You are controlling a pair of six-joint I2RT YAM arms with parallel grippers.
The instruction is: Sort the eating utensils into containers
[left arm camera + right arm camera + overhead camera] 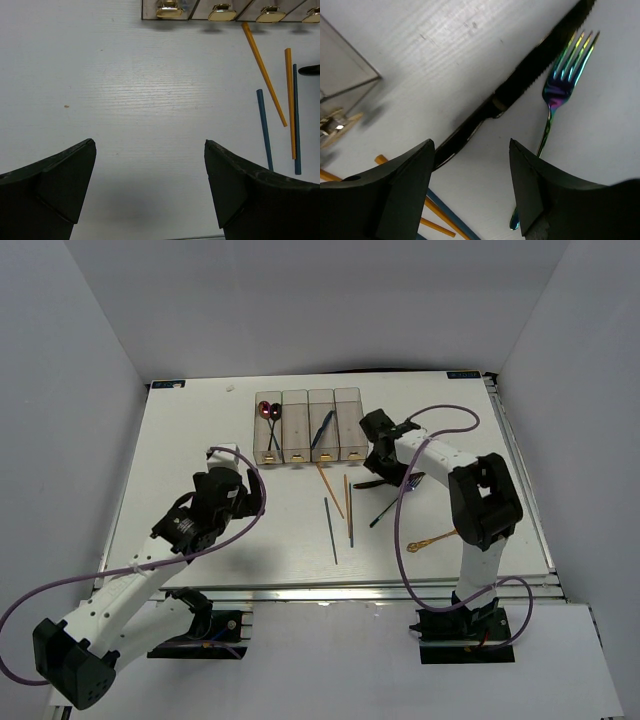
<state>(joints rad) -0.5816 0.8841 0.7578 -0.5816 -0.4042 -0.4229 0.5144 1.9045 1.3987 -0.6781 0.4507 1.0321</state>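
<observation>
The four joined clear containers (310, 425) stand at the back. The leftmost holds a red and a dark spoon (268, 412), and the third holds a blue knife (323, 428). Two gold chopsticks (331, 490) and two blue chopsticks (330, 530) lie in front of them, also in the left wrist view (263, 70). My right gripper (472, 165) is open and empty, low over a black knife (520, 80) and an iridescent fork (560, 85). It is just right of the bins in the top view (378, 462). My left gripper (150, 155) is open and empty over bare table, left of the chopsticks.
A gold utensil (432, 538) lies near the right arm's elbow. The bins' yellow marks (170, 10) face the near side. White walls enclose the table on three sides. A purple cable loops beside each arm.
</observation>
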